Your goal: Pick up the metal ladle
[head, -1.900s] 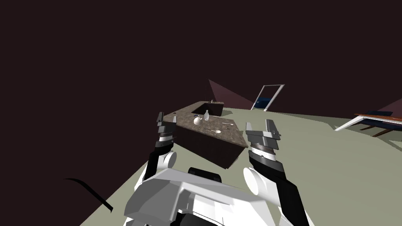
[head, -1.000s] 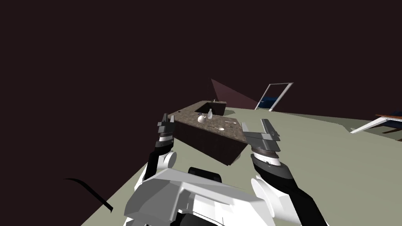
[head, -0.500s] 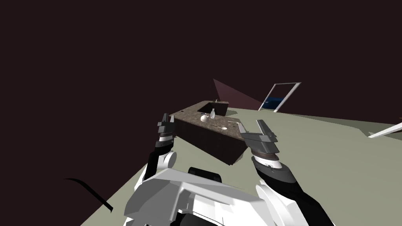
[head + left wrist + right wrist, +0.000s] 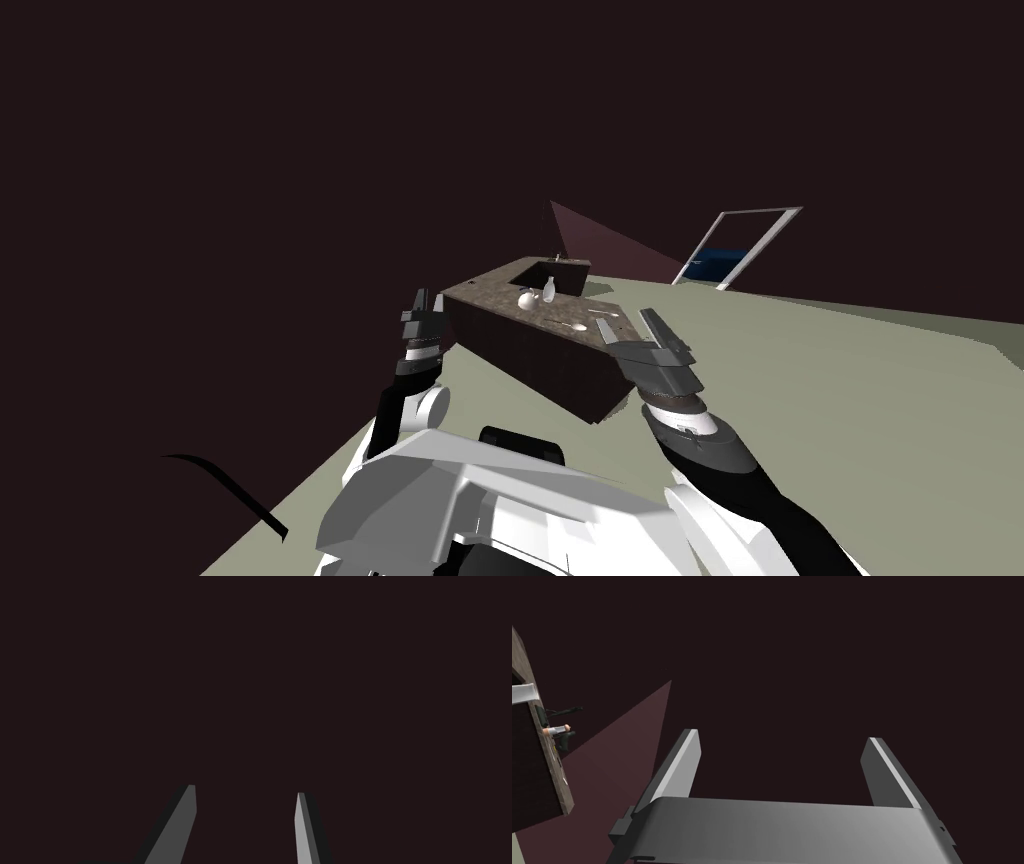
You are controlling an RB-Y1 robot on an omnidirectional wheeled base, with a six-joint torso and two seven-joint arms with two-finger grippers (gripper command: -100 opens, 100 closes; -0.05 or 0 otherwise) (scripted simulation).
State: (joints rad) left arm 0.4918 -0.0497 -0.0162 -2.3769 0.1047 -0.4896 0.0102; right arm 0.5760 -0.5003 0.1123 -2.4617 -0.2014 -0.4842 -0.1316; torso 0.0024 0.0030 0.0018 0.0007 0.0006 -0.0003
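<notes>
Right gripper (image 4: 783,737) jaws stand wide and empty; left gripper (image 4: 245,791) jaws are parted and empty. The ladle (image 4: 572,326) lies flat near the countertop's (image 4: 490,292) near right corner, just beyond the right gripper. A round white pot (image 4: 526,298) and a bottle (image 4: 549,290) stand mid-countertop.

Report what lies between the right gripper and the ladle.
In the head view, only bare speckled countertop separates the right gripper from the ladle; nothing else lies between.

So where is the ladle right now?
In the head view the ladle lies flat on the brown counter, toward its right end, between the round white pot and the right gripper.
</notes>
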